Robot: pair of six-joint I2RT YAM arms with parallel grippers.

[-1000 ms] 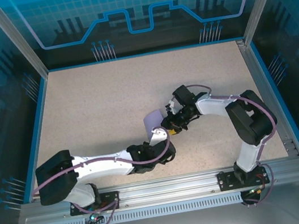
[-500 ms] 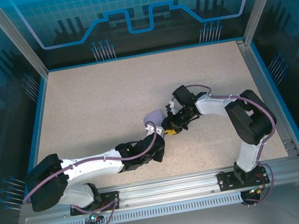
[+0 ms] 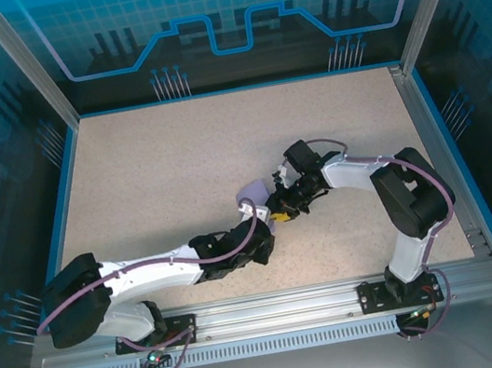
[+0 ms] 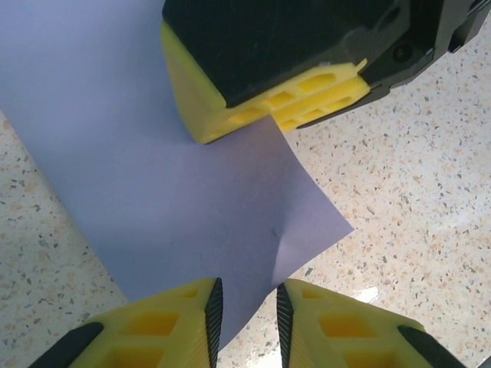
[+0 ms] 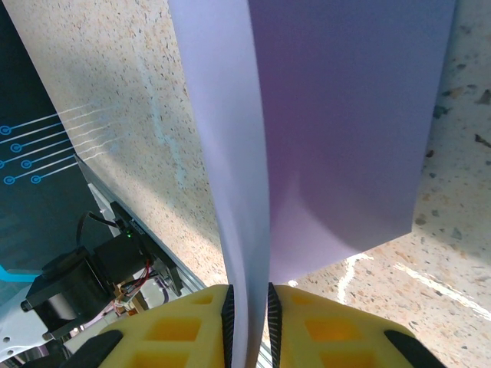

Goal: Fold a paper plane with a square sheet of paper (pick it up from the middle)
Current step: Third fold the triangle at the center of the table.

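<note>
Speckled table (image 3: pixel 150 172), both arms reaching in to meet near centre

Lavender sheet of paper (image 3: pixel 251 191) at table centre, between both grippers, one side lifted and curved over, the rest on table

Right gripper (image 5: pixel 249 295) clamped on sheet's edge, paper running between its pads

Left gripper (image 4: pixel 247 295) jaws slightly parted, sheet's edge lying in gap

So the left arm (image 3: pixel 157 272) is stretched out low, right arm (image 3: pixel 357 170) folded at the elbow, tips almost meeting. The left claw (image 4: pixel 248 295) has its fingers slightly apart, right claw (image 5: pixel 249 295) pinched tight on the square sheet of paper (image 5: pixel 345 115).
</note>
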